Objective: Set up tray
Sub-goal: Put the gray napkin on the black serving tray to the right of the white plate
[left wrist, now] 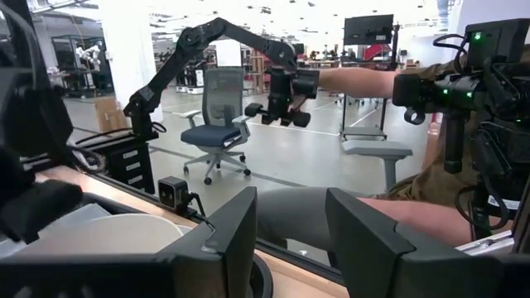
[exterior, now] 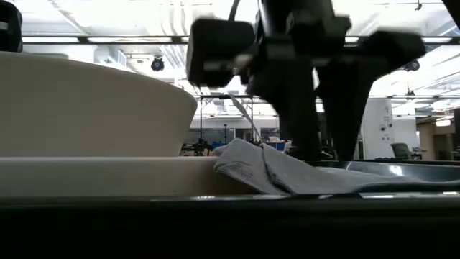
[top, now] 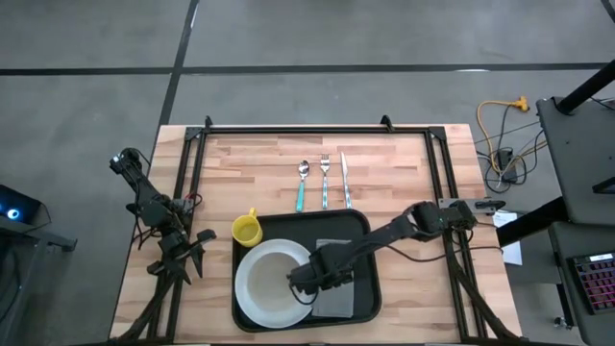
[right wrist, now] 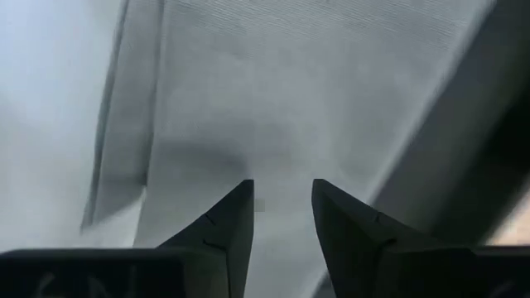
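Observation:
The black tray (top: 365,223) lies at the table's near middle. A white plate (top: 267,284) fills its left half, and a grey folded napkin (top: 338,298) lies flat on its right half. In the low view the napkin's (exterior: 287,176) left edge rises against the plate's rim (exterior: 108,173). My right gripper (top: 306,281) reaches in from the right, over the middle of the napkin. It points down and is narrowly open (right wrist: 281,189), with nothing between its fingers. My left gripper (top: 197,252) waits open at the table's left edge. My right gripper comes at the napkin (right wrist: 290,83) from above, fingertips (right wrist: 242,194) down at the cloth near its middle. Nothing lies between the fingers. I cannot tell whether the tips touch the cloth.
A yellow cup (top: 247,229) stands in the tray's far left corner. A spoon (top: 302,185), a fork (top: 325,181) and a knife (top: 343,180) lie side by side beyond the tray. Bare wood shows to the right of the tray.

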